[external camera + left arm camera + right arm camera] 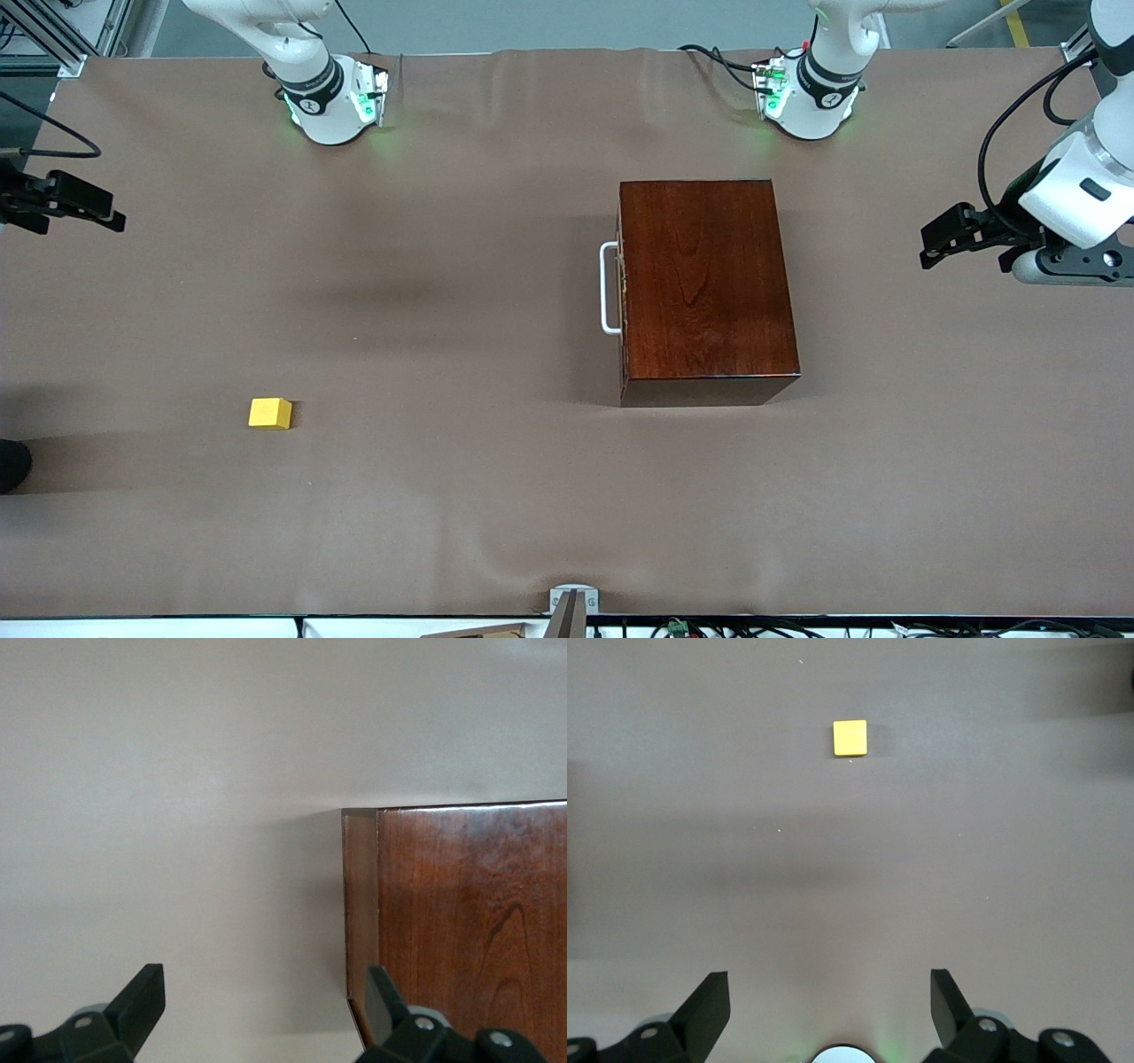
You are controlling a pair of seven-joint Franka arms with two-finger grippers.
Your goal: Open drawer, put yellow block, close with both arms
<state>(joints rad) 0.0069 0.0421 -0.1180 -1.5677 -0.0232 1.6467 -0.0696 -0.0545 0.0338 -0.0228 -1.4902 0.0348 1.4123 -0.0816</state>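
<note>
The drawer (623,288) is shut flush in its dark reddish-brown box (706,283), right of center in the front view, so nothing of its inside shows and what it holds cannot be told. Its white handle (609,288) faces the middle of the desk (496,496), toward the right arm's end, which leaves open room for the tray to slide out that way.

The yellow block (270,413) lies by itself on the desk in the lower left of that view, well apart from the box and nearer the front camera; it is not in any container yet.

The right gripper (75,208) hangs at the left edge of the front view over the desk on the block's side. Its wrist view looks down on the block, jaws spread wide and empty, which suits it to the pickup.

The left gripper (961,235) hovers at the right edge, over the desk beside the box's back. Its jaws are likewise spread and hold nothing, with the box corner showing in its wrist view. By my reading no step has begun: opening the drawer comes first.
</note>
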